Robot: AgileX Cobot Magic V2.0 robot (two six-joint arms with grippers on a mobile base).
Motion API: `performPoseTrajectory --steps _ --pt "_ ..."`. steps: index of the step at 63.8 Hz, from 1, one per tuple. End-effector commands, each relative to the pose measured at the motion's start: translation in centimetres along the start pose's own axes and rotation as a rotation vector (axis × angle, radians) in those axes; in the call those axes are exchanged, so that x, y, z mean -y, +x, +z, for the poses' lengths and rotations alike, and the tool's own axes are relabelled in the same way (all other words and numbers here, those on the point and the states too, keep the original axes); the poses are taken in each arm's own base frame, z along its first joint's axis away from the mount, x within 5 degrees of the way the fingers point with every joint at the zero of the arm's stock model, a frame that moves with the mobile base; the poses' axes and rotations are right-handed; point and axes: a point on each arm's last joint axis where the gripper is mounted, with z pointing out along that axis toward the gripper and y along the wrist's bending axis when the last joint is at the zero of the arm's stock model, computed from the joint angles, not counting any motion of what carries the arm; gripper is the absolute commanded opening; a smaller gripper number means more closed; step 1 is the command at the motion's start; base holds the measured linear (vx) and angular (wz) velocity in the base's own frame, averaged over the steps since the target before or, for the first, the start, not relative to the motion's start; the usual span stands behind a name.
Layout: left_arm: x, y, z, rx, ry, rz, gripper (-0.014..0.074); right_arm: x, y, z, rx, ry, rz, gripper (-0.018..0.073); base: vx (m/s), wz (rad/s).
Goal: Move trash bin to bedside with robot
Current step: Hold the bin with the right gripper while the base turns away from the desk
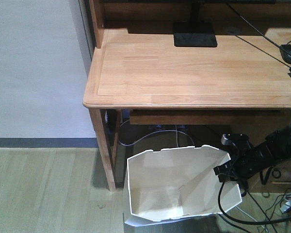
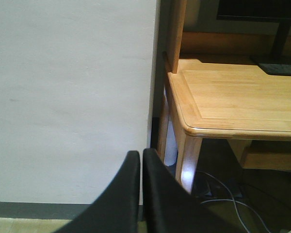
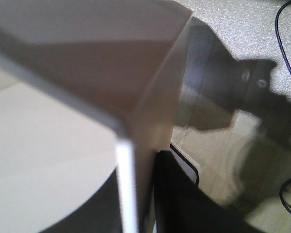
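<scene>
The white trash bin (image 1: 174, 184) hangs above the floor in front of the desk, its octagonal mouth tipped toward the front camera. My right arm reaches in from the right, and the right gripper (image 1: 224, 170) is shut on the bin's right rim. In the right wrist view the thin bin wall (image 3: 131, 184) runs between the two black fingers of the right gripper (image 3: 138, 167), one inside and one outside. My left gripper (image 2: 141, 156) is shut on nothing and points at the white wall beside the desk. The bedside is out of view.
A light wooden desk (image 1: 184, 73) fills the upper frame, with a monitor stand (image 1: 195, 35) and a mouse (image 1: 290, 52) on it. Its front left leg (image 1: 104, 145) stands just left of the bin. Cables (image 1: 150, 136) lie under the desk, and more (image 1: 262, 218) trail at the right.
</scene>
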Motion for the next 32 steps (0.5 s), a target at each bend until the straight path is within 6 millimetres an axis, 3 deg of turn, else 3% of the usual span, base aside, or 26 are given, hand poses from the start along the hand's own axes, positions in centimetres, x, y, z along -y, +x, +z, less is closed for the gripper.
performPoseTrajectory --steps 1,32 --pt "0.01 -0.30 -0.02 0.072 0.005 -0.010 -0.0006 -2.01 -1.67 -2.29 0.079 -0.161 -0.009 -0.0005 -0.02 0.07" --pt "0.01 -0.30 -0.02 0.072 0.005 -0.010 -0.0006 -2.01 -1.67 -2.29 0.079 -0.161 -0.009 -0.0005 -0.06 0.23"
